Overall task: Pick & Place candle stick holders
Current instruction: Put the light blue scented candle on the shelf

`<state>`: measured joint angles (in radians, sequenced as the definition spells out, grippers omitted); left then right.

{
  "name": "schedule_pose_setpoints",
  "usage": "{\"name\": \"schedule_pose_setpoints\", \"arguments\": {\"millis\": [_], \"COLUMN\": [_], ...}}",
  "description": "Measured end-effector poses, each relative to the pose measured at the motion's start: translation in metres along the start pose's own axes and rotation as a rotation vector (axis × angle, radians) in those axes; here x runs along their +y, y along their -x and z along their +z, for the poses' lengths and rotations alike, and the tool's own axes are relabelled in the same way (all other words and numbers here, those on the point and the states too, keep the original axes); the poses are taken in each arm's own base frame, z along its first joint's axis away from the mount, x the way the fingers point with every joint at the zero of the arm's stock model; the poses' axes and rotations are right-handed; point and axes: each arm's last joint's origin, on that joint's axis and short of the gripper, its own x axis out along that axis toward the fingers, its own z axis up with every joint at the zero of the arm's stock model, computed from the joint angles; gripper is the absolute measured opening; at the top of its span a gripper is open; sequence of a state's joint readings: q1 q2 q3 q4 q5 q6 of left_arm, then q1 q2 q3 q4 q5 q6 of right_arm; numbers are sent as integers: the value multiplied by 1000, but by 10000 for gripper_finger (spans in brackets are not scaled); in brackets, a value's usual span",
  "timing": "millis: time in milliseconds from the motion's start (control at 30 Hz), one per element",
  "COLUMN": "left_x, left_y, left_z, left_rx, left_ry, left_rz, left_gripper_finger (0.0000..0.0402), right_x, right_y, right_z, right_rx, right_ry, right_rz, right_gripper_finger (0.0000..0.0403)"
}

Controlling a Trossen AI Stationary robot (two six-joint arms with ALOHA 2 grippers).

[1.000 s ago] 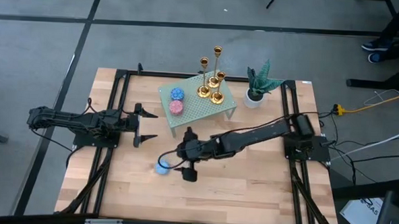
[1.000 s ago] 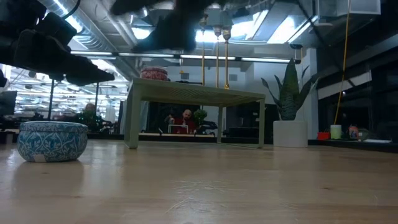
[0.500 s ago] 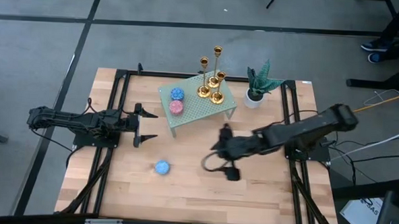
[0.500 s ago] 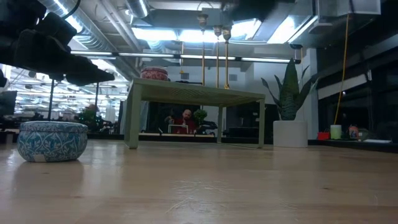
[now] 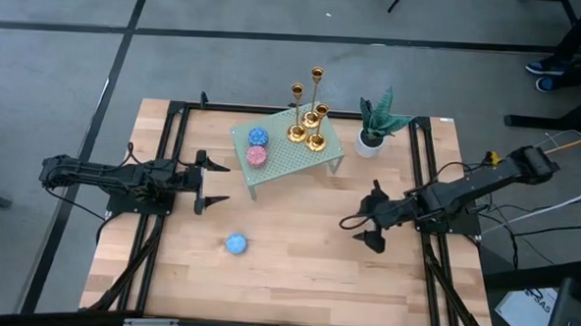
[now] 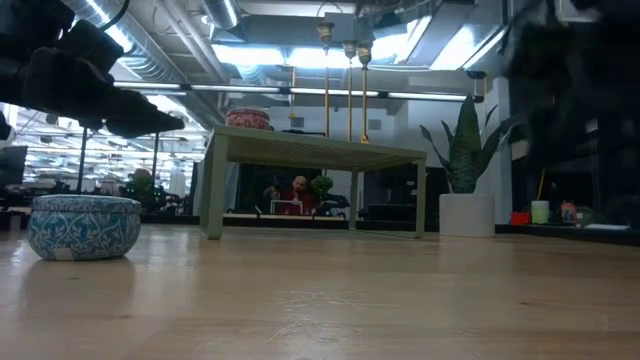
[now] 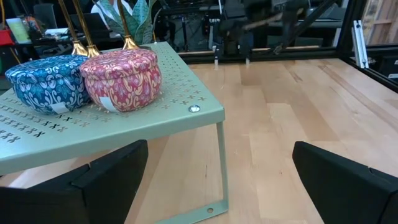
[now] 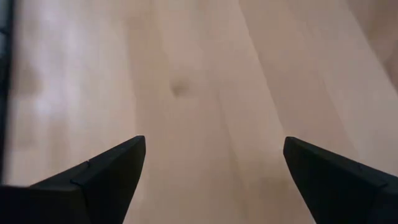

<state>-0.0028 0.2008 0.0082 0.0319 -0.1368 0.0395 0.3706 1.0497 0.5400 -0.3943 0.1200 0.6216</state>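
Three gold candle stick holders [image 5: 309,120] stand by their round bases on the far right part of a small green perforated stand [image 5: 286,155]; their stems show in the low view [image 6: 345,90] and the left wrist view [image 7: 81,28]. My left gripper [image 5: 214,183] is open and empty, at the table's left, pointing toward the stand. My right gripper [image 5: 364,225] is open and empty above the bare wood at the table's right; its wrist view shows only wood between the fingers.
A blue tin [image 5: 258,137] and a pink tin [image 5: 257,157] sit on the stand's left part. Another blue tin [image 5: 236,243] lies on the wood near the front. A potted plant [image 5: 375,127] stands right of the stand. Dark frame rails [image 5: 173,158] run along both sides.
My right gripper has drawn back from the blue tin on the wood toward the table's right edge, open and empty. The tin has stayed where it was.
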Motion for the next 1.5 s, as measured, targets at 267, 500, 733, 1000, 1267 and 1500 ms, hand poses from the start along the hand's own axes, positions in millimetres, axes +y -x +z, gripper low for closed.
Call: {"name": "schedule_pose_setpoints", "arguments": {"millis": [267,500,733,1000,1267,1500], "left_x": [0,0,0,0,0,0], "left_y": [0,0,0,0,0,0], "left_z": [0,0,0,0,0,0], "left_rx": [0,0,0,-1,-1,-1], "left_ry": [0,0,0,0,0,0], "left_rz": [0,0,0,0,0,0], "left_gripper_finger": [400,400,400,400,400,400], "right_x": [-20,-13,-26,-46,-53,-63], "right_y": [-17,-16,-14,-8,4,11], "right_z": [-32,-25,-36,-55,-47,-45], "right_rx": [21,-65,-245,-597,-725,-776], "right_ry": [24,369,421,327,417,428], "right_rz": [4,105,156,260,153,105], "right_gripper_finger": [385,385,385,385,385,385]}}
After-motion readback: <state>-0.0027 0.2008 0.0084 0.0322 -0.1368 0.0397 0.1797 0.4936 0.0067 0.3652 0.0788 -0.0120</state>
